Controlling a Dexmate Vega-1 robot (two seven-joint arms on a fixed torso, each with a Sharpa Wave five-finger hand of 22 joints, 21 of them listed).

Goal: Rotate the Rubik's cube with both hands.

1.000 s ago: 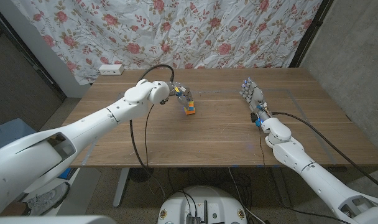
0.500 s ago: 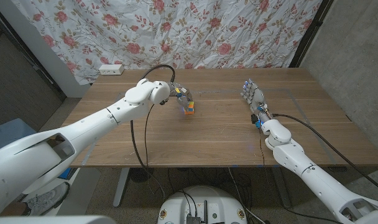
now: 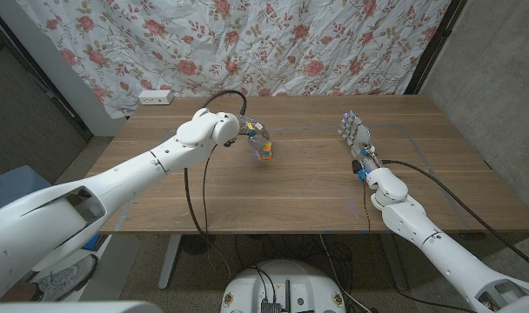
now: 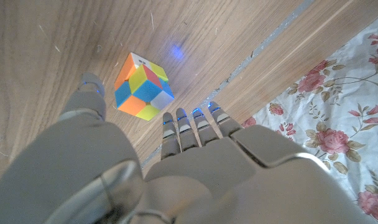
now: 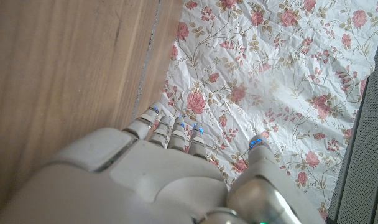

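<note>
The Rubik's cube (image 3: 265, 151) is small and multicoloured, and sits on the table, just left of its middle. My left hand (image 3: 251, 133) reaches over it from the left. In the left wrist view the cube (image 4: 143, 86) lies between the thumb and the fingertips (image 4: 168, 119), which do not pinch it. My right hand (image 3: 356, 137) stands at the right side of the table, well apart from the cube. Its fingers (image 5: 174, 127) are straight and apart, holding nothing.
The wooden table (image 3: 299, 196) has a flowered cloth (image 3: 273, 43) hanging behind its far edge. A white power strip (image 3: 155, 96) lies at the back left. A black cable (image 3: 195, 196) loops from my left arm over the table.
My left hand has opened wider by the cube, which still sits in about the same place. My right hand has not moved.
</note>
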